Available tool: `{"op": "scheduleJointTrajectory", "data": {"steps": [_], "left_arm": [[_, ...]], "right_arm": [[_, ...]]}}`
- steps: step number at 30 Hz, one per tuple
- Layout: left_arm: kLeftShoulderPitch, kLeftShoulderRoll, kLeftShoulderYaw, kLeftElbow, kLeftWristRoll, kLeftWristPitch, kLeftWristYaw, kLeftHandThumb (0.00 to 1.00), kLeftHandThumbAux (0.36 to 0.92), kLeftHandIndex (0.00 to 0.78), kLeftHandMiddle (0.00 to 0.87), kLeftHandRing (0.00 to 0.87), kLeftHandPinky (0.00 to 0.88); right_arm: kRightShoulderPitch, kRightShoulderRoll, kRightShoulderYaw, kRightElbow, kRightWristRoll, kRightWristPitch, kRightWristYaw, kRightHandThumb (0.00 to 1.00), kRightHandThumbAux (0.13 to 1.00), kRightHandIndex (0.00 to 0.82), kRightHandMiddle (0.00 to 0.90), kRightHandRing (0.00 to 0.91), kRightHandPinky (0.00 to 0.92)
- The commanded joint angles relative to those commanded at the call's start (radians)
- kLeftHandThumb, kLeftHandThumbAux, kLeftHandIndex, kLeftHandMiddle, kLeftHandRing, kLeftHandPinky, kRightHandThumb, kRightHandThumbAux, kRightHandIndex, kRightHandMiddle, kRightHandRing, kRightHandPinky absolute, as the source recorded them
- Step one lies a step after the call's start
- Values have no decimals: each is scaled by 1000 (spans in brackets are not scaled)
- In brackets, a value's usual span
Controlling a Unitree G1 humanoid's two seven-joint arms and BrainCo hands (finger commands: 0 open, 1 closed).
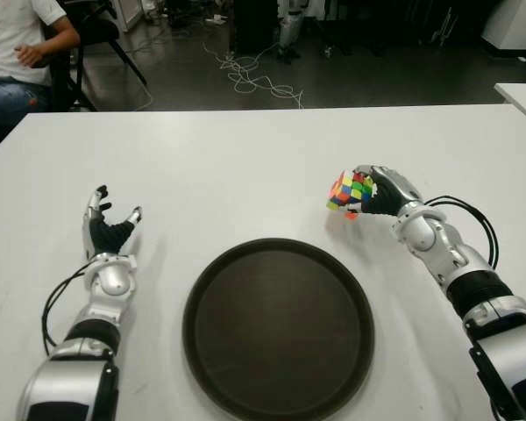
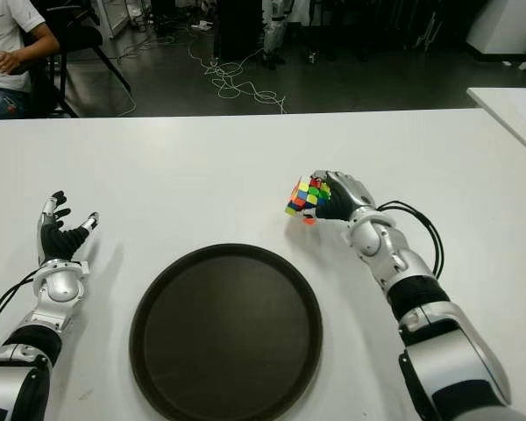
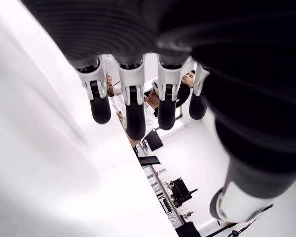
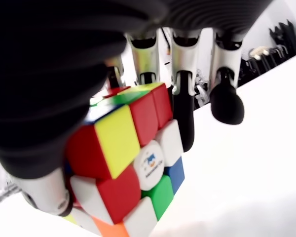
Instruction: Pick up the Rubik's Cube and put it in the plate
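While eye view shows right hand (image 1: 381, 191) grasping Rubik's Cube (image 1: 351, 191), wrist view reveals logo; left hand (image 1: 105, 230) released.

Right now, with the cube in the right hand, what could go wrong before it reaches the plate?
The right hand holds the cube tilted, at its fingertips, beyond the plate. It might twist or slip out onto the table. Released too early, it could land on the plate's rim and bounce off. The left hand shows left of the plate, open.
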Motion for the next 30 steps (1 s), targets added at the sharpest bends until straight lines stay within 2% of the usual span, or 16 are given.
{"op": "scheduleJointTrajectory", "data": {"steps": [3, 14, 26, 30], "left_arm": [[0, -1, 2, 0, -3, 2, -2, 0, 735, 113, 196, 219, 249], [0, -6, 15, -1, -20, 7, -22, 0, 702, 92, 154, 163, 171], [1, -4, 9, -4, -14, -4, -10, 16, 739, 114, 155, 158, 161], [0, -3, 7, -3, -12, -4, -7, 30, 741, 119, 158, 167, 185]], "right_arm": [[0, 5, -9, 5, 16, 4, 14, 701, 723, 435, 768, 775, 770], [0, 10, -18, 13, 37, -6, 27, 702, 723, 436, 768, 770, 760], [2, 17, -31, 22, 50, -21, 27, 702, 724, 435, 770, 775, 764], [7, 24, -44, 22, 61, -30, 19, 701, 724, 435, 768, 776, 768]]}}
